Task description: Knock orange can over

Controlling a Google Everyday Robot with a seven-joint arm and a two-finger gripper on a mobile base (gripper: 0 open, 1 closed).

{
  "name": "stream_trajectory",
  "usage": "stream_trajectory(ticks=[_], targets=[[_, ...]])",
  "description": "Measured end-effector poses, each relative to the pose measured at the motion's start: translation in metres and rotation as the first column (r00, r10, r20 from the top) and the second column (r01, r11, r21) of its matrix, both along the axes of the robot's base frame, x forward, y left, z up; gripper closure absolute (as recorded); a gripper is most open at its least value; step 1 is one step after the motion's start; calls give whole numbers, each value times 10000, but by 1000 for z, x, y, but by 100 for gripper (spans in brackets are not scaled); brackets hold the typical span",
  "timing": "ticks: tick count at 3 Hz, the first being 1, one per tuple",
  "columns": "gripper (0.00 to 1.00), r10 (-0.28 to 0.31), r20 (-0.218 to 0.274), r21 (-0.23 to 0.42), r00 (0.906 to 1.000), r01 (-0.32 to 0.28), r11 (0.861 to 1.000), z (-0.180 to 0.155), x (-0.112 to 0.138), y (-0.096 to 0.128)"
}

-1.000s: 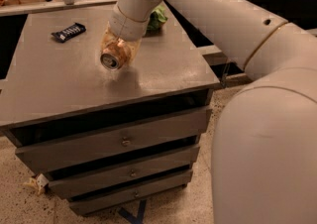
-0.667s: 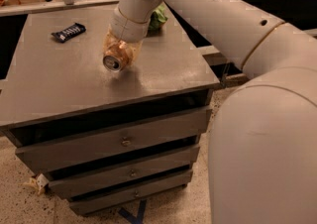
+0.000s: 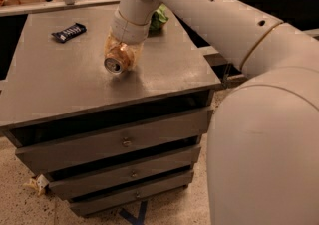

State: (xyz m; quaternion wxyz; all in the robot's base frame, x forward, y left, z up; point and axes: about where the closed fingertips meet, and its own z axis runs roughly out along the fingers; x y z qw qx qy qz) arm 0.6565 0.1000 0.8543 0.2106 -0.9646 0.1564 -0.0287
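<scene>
Filling the lower right foreground is the robot's bulky, smooth, pale grey body [image 3: 264,159], with speckled light flooring [image 3: 20,209] visible to its left. Just behind stands a dark grey cabinet with three shallow drawers [image 3: 124,142], each with a small round knob at its centre. Its flat dark grey tabletop [image 3: 60,84] spreads across the left and middle of the view. Near the middle of that tabletop is the small golden-orange metallic drink can [image 3: 115,62], tipped well off upright so that its silver pull-tab top faces toward the camera, its lower edge at the tabletop surface. The gripper [image 3: 123,50] sits directly over and around the upper part of the can, in contact with it; whether the gripper is clamped on the can or only pressing against it cannot be told. From the gripper, the thick pale grey arm [image 3: 209,10] rises up and sweeps right, back to the robot's body. Farther back on the left of the tabletop, well apart from the can, lies a dark blue-black snack bar wrapper [image 3: 68,32], flat. At the far edge, just behind the arm's wrist, a crumpled green bag [image 3: 158,18] shows, partly hidden.
</scene>
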Motion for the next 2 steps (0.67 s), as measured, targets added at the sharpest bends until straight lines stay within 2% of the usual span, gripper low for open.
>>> stream_trajectory(ticks=[2], targets=[[38, -184, -198, 131, 9996, 187, 9997, -1, 0, -3]])
